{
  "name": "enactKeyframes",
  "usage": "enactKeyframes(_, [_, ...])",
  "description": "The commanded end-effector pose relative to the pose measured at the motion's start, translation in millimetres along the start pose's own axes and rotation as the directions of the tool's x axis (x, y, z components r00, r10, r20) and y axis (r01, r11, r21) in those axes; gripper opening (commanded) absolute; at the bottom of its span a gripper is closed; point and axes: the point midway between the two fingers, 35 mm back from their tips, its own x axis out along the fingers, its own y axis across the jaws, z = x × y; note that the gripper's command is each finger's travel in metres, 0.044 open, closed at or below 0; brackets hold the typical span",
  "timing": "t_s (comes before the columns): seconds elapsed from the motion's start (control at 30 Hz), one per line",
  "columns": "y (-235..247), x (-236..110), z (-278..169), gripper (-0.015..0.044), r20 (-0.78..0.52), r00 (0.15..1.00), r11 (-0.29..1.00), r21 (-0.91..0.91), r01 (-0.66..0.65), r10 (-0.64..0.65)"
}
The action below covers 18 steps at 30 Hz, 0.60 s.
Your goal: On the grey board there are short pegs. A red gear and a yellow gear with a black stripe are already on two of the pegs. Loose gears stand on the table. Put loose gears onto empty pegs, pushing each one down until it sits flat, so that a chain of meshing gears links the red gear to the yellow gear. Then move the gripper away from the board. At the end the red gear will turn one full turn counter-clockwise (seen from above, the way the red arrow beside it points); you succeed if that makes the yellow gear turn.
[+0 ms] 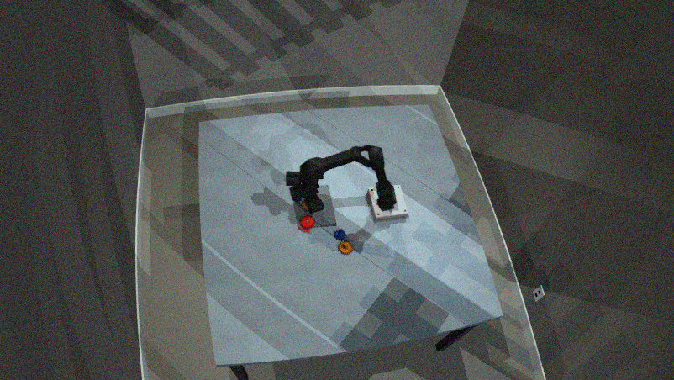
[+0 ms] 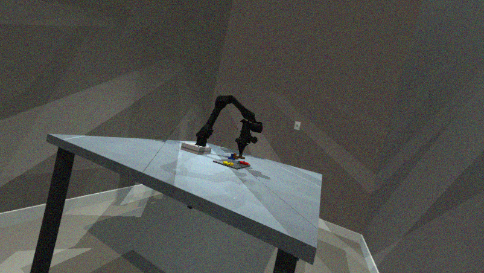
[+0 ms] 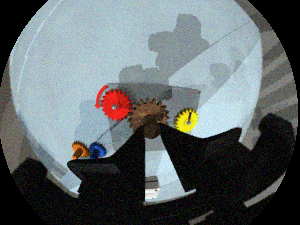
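Note:
My gripper is shut on the hub of a brown gear, pointing down over the grey board. The gear appears slightly above the board, between the red gear and the yellow gear with a black stripe. In the wrist view its rim reaches the red gear's edge, and a gap shows towards the yellow gear. Whether teeth touch is unclear. Empty pegs cannot be made out. The arm hides the yellow gear in the top view.
A blue gear and an orange gear stand close together on the table, off the board. The red arrow lies beside the red gear. The arm's white base is beyond the board.

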Motion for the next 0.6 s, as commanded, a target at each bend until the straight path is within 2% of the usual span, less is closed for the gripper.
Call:
enactKeyframes(0.0, [1,8,-1,0.0000,-0.004,1.000,1.000,-0.020,-0.006,0.006])
enactKeyframes(0.57, [2,34,-1,0.0000,-0.004,1.000,0.979,0.202,-0.005,0.006])
